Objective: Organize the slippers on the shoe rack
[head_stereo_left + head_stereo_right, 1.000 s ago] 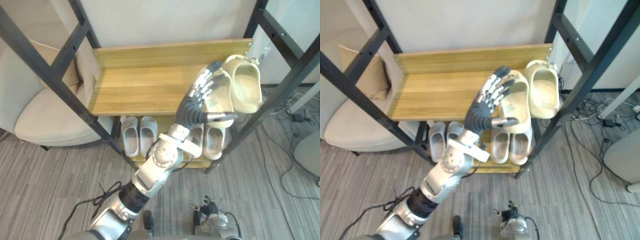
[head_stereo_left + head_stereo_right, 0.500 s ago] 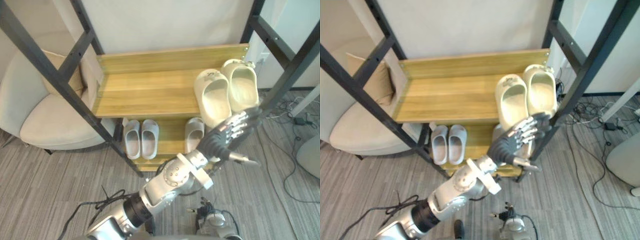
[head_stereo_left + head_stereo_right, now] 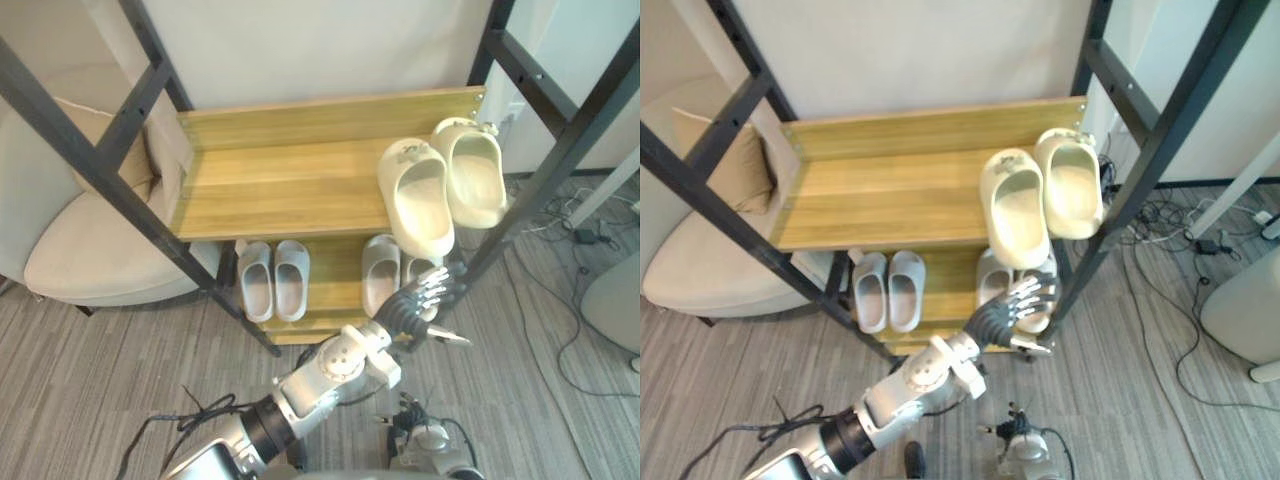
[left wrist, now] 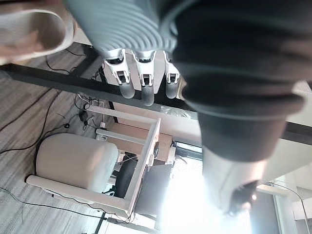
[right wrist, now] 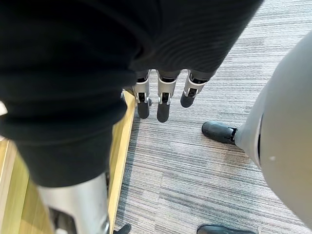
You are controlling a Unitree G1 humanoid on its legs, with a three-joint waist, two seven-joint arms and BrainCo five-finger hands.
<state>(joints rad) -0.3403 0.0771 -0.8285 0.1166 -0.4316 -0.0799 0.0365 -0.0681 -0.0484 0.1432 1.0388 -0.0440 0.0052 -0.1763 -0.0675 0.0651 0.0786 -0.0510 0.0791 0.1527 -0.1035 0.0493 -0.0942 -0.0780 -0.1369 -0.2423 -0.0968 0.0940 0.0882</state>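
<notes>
L hand [image 3: 420, 305] off cream slipper [image 3: 420, 205] | drops to lower shelf [image 3: 338, 272] front | slipper now lies w/ heel past upper shelf [image 3: 280, 190] edge

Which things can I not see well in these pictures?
1. Lower shelf's rightmost slipper: eye views, mostly behind the left hand.
2. Armchair: eye views, cut off by the left edge.
3. Pale shape, left wrist view: blurred, perhaps a slipper.
</notes>
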